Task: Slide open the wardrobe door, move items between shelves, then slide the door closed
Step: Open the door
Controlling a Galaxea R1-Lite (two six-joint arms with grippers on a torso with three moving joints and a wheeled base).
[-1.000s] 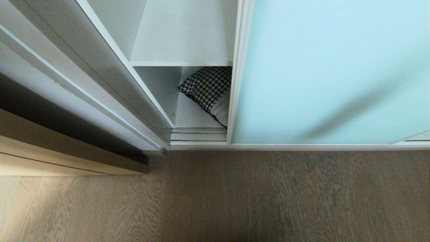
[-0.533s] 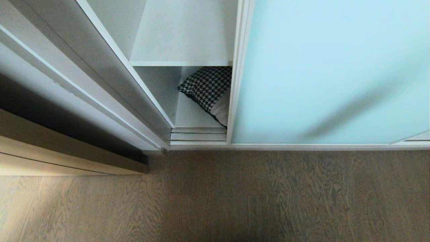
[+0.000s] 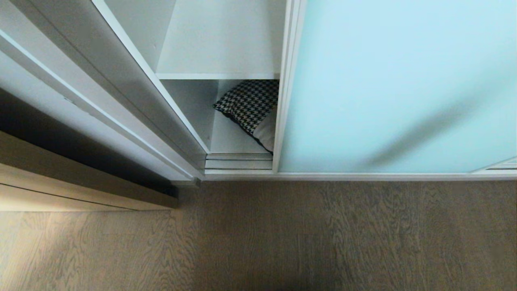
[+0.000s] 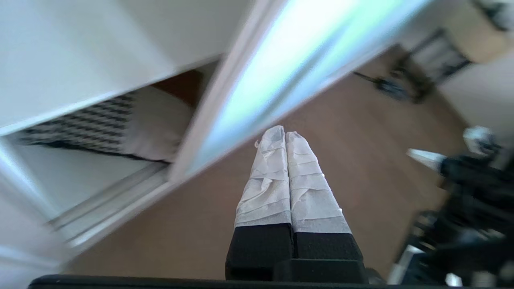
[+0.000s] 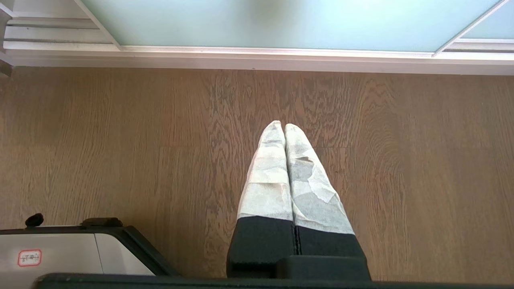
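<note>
The sliding wardrobe door [image 3: 396,89], frosted pale aqua glass in a thin white frame, covers the right of the wardrobe and leaves a narrow gap at its left edge. Through the gap a houndstooth cushion [image 3: 250,107] lies on the lowest white shelf [image 3: 232,141], partly hidden behind the door; another shelf [image 3: 218,75] is above it. Neither arm shows in the head view. My left gripper [image 4: 284,131] is shut and empty, above the floor, near the door's [image 4: 281,60] lower corner, with the cushion [image 4: 100,124] off to one side. My right gripper [image 5: 284,125] is shut and empty, pointing at the floor before the door [image 5: 281,20].
Grey-brown wood-grain floor [image 3: 282,234] runs in front of the wardrobe. A light wood cabinet [image 3: 80,190] stands at the left. The door's bottom track [image 3: 238,161] lies in the gap. My base [image 5: 60,249] shows in the right wrist view; dark equipment [image 4: 474,192] stands across the room.
</note>
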